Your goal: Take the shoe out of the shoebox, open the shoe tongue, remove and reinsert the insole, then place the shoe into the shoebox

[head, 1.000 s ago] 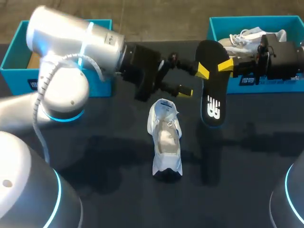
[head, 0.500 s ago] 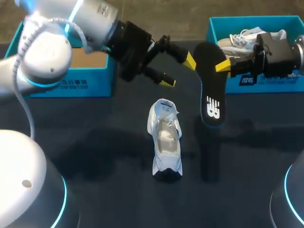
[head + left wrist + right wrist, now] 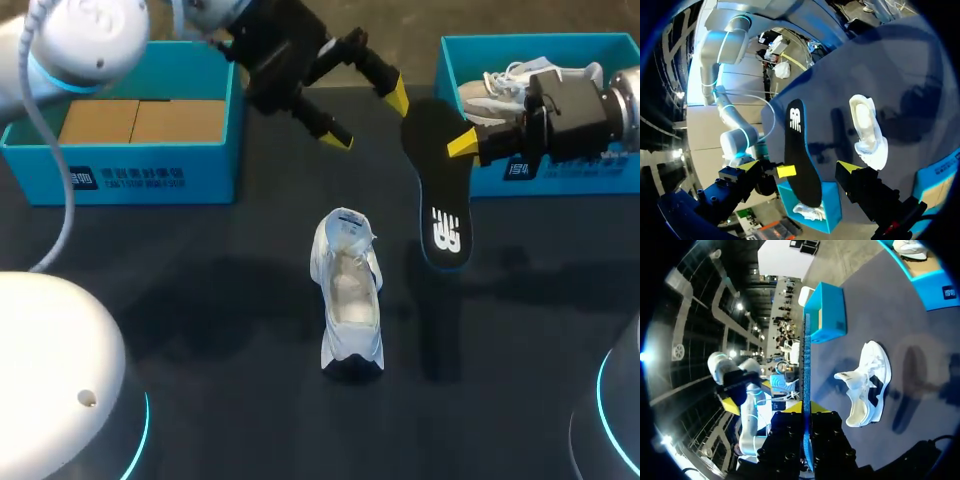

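A white shoe [image 3: 346, 296] stands upright mid-table, its opening facing up; it also shows in the left wrist view [image 3: 869, 131] and the right wrist view [image 3: 865, 385]. My right gripper [image 3: 465, 143] is shut on a black insole [image 3: 437, 180], which hangs in the air right of the shoe with its logo end down. In the right wrist view the insole [image 3: 806, 365] is edge-on between the right gripper's [image 3: 806, 407] tips. My left gripper [image 3: 366, 112] hovers open and empty behind the shoe, just left of the insole [image 3: 801, 155].
A blue shoebox [image 3: 215, 165] with a cardboard insert stands at the back left. Another blue shoebox [image 3: 447, 62] at the back right holds a second white shoe [image 3: 520, 78], right behind my right gripper. The dark tabletop surrounds the shoe.
My left arm has swung back and up toward the far left, its open gripper rising away from the shoe. The right gripper and insole shifted slightly left and down.
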